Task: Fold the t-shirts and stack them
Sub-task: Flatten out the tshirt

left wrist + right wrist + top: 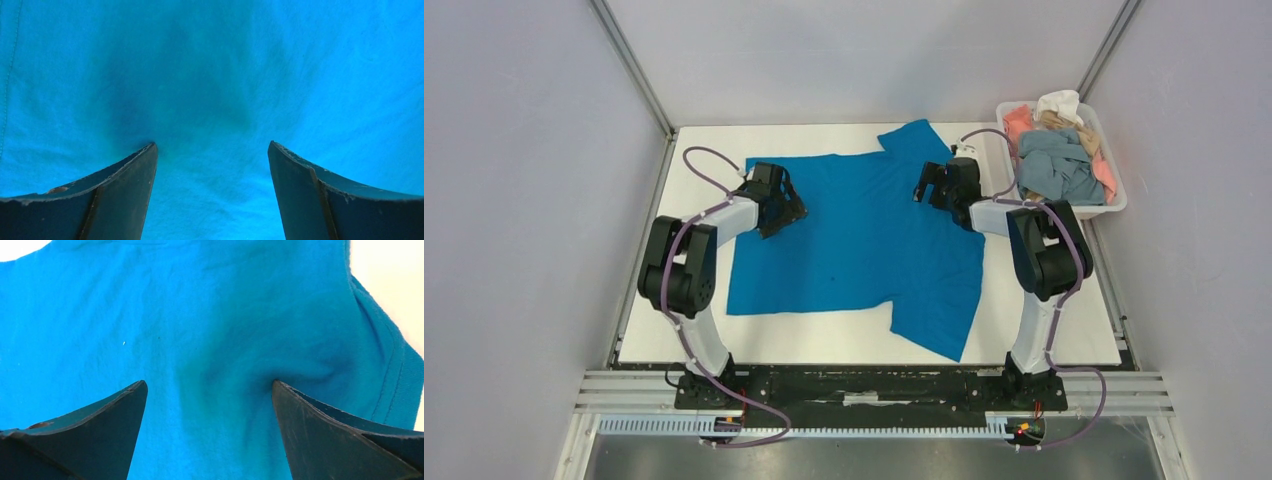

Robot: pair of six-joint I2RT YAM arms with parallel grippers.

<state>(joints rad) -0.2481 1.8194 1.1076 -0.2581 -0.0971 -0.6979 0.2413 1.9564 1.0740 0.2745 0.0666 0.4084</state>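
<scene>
Pressing left tool (212, 145): wide open, tips on bright blue t-shirt (864, 240)
Right tool (210, 383): wide open, denting same shirt
Tray (1114, 206): crumpled shirts (1054, 165), grey-blue, pink, tan, white

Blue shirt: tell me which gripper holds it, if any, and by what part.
Nothing is held. The left gripper and right gripper are both open, tips at the blue shirt, pinching no cloth.
</scene>
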